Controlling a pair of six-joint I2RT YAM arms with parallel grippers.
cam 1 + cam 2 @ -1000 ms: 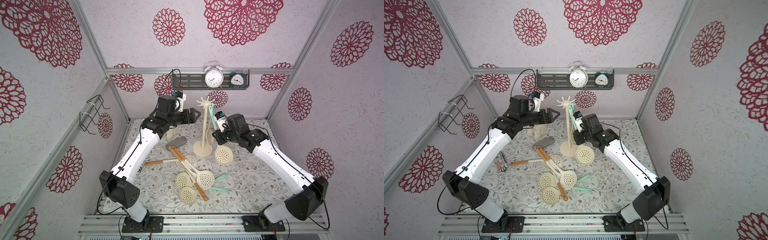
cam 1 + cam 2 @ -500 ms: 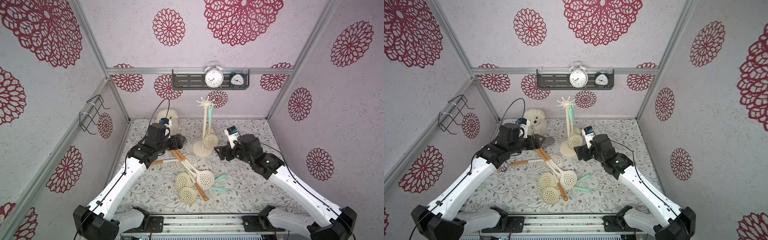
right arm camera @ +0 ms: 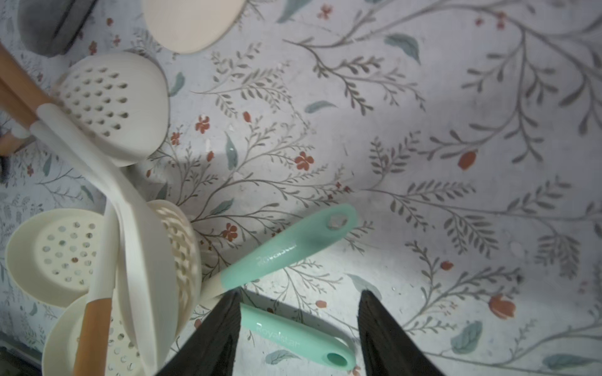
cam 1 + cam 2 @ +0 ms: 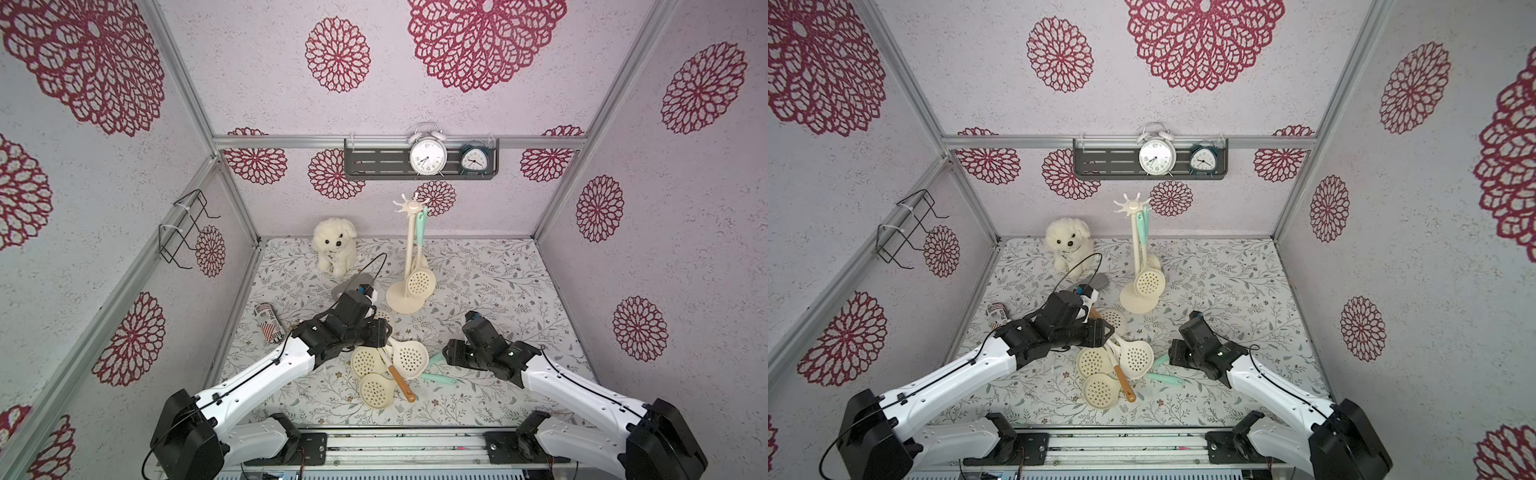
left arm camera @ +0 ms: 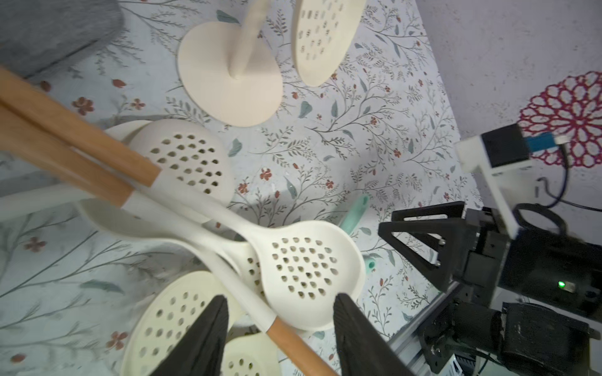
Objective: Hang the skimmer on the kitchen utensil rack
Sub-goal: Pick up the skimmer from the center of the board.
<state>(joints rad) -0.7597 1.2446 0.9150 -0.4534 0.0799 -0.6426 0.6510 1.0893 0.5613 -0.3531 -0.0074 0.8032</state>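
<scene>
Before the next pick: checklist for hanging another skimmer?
1. Rack upright on the table: ok.
2. Free hooks on top: ok; only two hanging skimmers are there.
3. Left fingers apart, nothing gripped: ok; they are above the pile.
4. Right fingers apart, nothing gripped: ok; a mint handle lies on the table between them.
5. Hole in that handle's end clear: ok.
6. That skimmer's bowl end free of the pile: not ok; in both top views it runs under other skimmers.

Floral table [image 4: 478, 291], kitchen utensil rack [image 4: 404, 302], skimmer pile [image 4: 409, 357], plush dog [image 4: 334, 247]
</scene>
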